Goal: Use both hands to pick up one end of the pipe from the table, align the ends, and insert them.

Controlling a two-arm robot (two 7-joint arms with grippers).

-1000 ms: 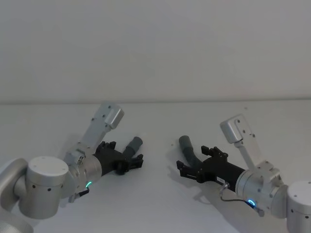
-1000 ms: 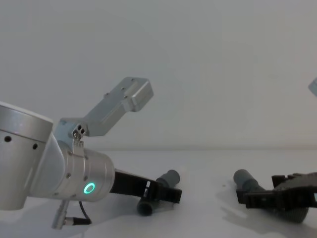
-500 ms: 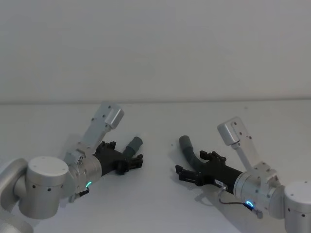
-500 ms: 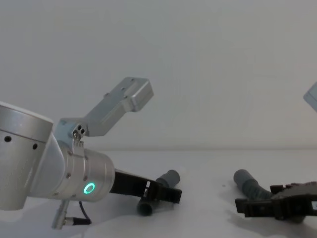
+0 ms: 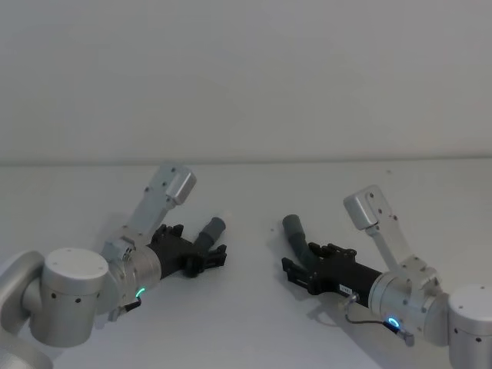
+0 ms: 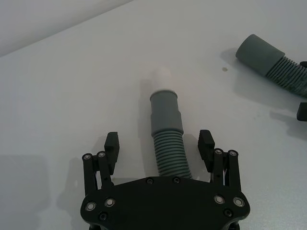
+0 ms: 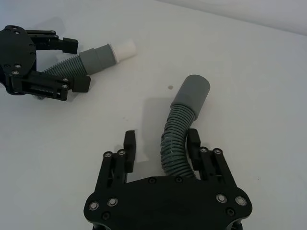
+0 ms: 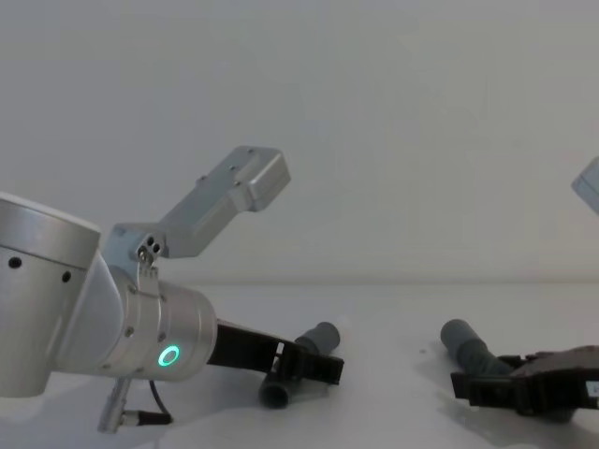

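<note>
Both spread, left hand (image 6: 159, 140) astride white-tipped pipe (image 6: 165, 115), right hand (image 7: 160, 139) astride cuffed hose (image 7: 191, 96), rears hidden

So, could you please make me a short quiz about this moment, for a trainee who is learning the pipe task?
1. True or false: the white tip belongs to the piece that lies between the fingers of the left gripper.
2. What is the right gripper doing with the ribbed hose? A) It holds it lifted in the air. B) It is astride it, with the fingers open. C) It is parked far from it.
3. Fill in: the white tip and the grey cuff are ___ (joined / apart).
Key: 1 true; 2 B; 3 apart.
</note>
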